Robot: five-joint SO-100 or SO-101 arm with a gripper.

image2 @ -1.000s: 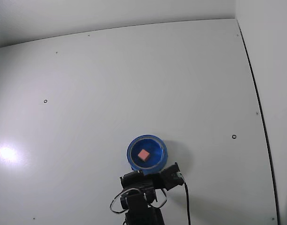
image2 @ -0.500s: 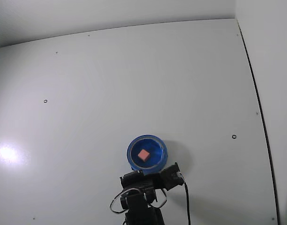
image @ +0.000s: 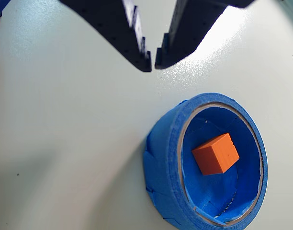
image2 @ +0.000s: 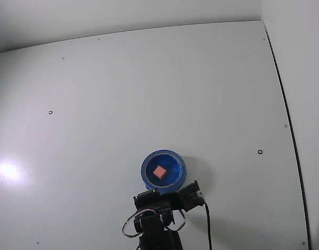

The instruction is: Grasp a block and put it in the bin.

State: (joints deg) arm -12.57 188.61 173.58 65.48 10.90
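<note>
Wrist view: small orange-red plastic cube (image: pixel 216 154) sits on the floor of the round blue bowl-like bin with the thick tape-wrapped rim (image: pixel 161 158), roughly centred, tilted a bit off square to the frame, not touching the inner wall as far as I can see. Black two-finger gripper (image: pixel 153 61) enters from the top edge, tips nearly together with only a thin sliver of white table (image: pixel 65 120) showing between them. Nothing between the fingers (image: pixel 137 43). Tips are above and to the left of the bin in this view, clear of the rim.

Fixed view: same layout from above. Bin (image2: pixel 147 176) sits near the bottom middle of the white table (image2: pixel 149 88); cube (image2: pixel 160 171) reads pinkish here and lies inside the bin, about centre. Black arm (image2: pixel 159 219) is folded at the bottom edge, just below the bin and overlapping its lower rim in the picture. Black cable (image2: pixel 207 224) runs down to the right of the arm. Gripper tips themselves can't be made out in this view.

Versus 1.0 s and 0.5 s ago in the fixed view: no visible change. Cube in the same spot in the bin, bin unmoved, arm in the same folded pose. Glare patch (image2: pixel 7 170) on the left of the table also unchanged.
</note>
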